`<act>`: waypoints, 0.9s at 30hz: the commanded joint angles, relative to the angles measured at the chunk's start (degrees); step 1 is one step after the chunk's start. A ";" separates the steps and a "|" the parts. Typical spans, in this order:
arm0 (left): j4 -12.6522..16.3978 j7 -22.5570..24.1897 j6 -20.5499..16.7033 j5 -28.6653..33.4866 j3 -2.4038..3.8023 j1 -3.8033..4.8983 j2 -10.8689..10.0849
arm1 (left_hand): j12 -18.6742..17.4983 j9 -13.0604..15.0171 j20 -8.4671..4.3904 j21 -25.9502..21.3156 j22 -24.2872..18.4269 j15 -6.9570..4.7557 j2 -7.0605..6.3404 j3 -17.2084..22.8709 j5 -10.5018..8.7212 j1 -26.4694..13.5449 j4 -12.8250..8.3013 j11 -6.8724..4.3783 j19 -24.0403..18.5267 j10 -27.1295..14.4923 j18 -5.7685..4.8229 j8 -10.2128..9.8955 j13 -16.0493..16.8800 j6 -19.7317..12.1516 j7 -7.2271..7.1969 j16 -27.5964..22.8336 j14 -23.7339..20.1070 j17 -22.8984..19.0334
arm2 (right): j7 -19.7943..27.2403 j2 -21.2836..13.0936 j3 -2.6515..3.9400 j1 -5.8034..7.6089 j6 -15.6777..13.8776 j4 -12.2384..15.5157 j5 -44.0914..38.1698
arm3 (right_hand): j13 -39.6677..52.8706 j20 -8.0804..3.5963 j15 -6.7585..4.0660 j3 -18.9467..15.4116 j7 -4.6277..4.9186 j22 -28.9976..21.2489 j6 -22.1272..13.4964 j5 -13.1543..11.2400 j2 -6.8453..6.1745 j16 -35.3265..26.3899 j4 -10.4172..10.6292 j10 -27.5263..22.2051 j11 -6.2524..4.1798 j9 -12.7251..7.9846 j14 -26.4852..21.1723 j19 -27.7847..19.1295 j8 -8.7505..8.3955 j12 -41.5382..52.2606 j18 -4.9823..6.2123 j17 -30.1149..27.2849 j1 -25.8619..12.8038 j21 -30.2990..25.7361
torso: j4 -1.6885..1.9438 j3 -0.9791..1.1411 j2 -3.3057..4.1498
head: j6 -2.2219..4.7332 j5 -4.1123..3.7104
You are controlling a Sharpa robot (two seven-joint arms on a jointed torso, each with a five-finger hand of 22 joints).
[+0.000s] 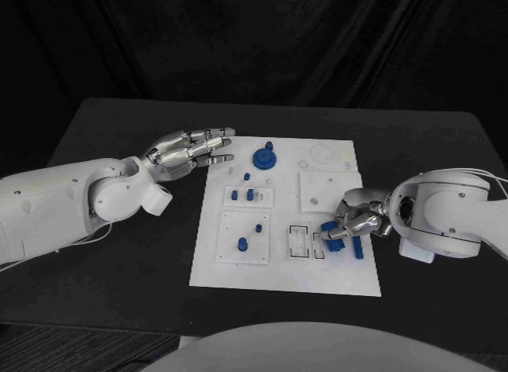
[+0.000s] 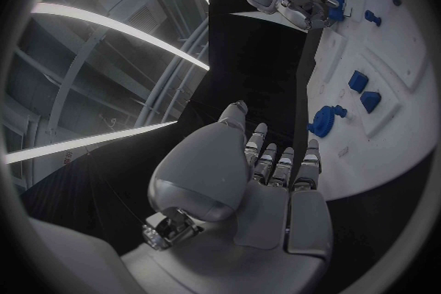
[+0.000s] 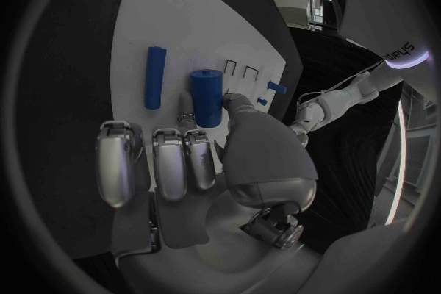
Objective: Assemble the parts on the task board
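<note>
A white task board [image 1: 286, 267] lies flat mid-table, studded with small blue parts. A blue cylinder [image 3: 208, 97] is held on its side near its right edge, a blue bar [image 3: 154, 77] flat beside it.

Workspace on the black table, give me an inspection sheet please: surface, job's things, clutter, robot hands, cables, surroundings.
Surface: black table, white task board in the middle.
Job's things: blue round part at the board's far end; small blue pieces in the middle plates; blue cylinder at the right robot hand's fingertips, blue bar lying beside it.
Clutter: nothing seen.
Robot hands: left robot hand at the board's far left corner, holding nothing, fingers stretched out; right robot hand over the board's right side, holding the blue cylinder.
Cables: thin cable along the right arm.
Surroundings: dark curtain behind the table.
</note>
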 commanded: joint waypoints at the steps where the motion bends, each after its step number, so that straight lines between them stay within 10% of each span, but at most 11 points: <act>1: 0.05 0.37 0.85 0.02 0.05 -0.10 0.06 | 0.41 0.01 0.00 0.24 0.06 0.41 0.70 0.06 0.20 0.05 0.28 0.23 0.25 0.31 1.13 0.22 0.07 0.10 0.38 0.28 0.16 0.07 | -0.69 -0.65 -0.10 0.49 -4.18 0.60 4.96 | 15.09 -0.18 -0.13 20.11 -1.88 13.67 -1.15 0.54 0.67 -0.33 -19.65 5.98 -0.56 -0.01 5.52 4.13 0.48 0.15 0.19 13.00 -0.01 0.20 | 0.03 0.01 -0.01 | -0.01 -0.06; 11: -0.02 0.33 0.76 0.02 0.05 -0.11 0.24 | 0.61 0.00 0.01 0.25 0.08 0.39 0.72 0.08 0.20 0.05 0.30 0.28 0.28 0.52 1.13 0.21 0.13 0.05 0.41 0.30 0.17 0.07 | -0.40 -1.76 -0.10 3.33 -5.75 2.76 12.16 | 15.09 -0.29 -0.25 20.78 -1.93 13.71 -1.05 1.35 0.60 -0.42 -20.09 5.98 -0.65 -0.01 5.49 4.19 0.79 0.15 0.16 12.81 -0.27 0.31 | 0.04 -0.04 0.00 | -0.01 -0.13; 27: -0.20 0.23 0.78 0.02 0.05 -0.11 0.45 | 0.77 0.00 0.03 0.25 0.04 0.35 0.73 0.10 0.21 0.06 0.32 0.34 0.28 0.69 1.13 0.20 0.17 0.02 0.44 0.30 0.17 0.06 | -1.11 0.59 -0.12 3.26 -4.00 1.36 19.09 | 15.09 -0.32 -0.21 21.58 -1.85 13.62 -1.44 2.26 0.78 -0.54 -19.82 5.98 -0.59 -0.42 5.43 4.06 0.68 0.15 0.22 12.52 -1.76 0.11 | 0.14 -0.11 0.05 | -0.01 -0.54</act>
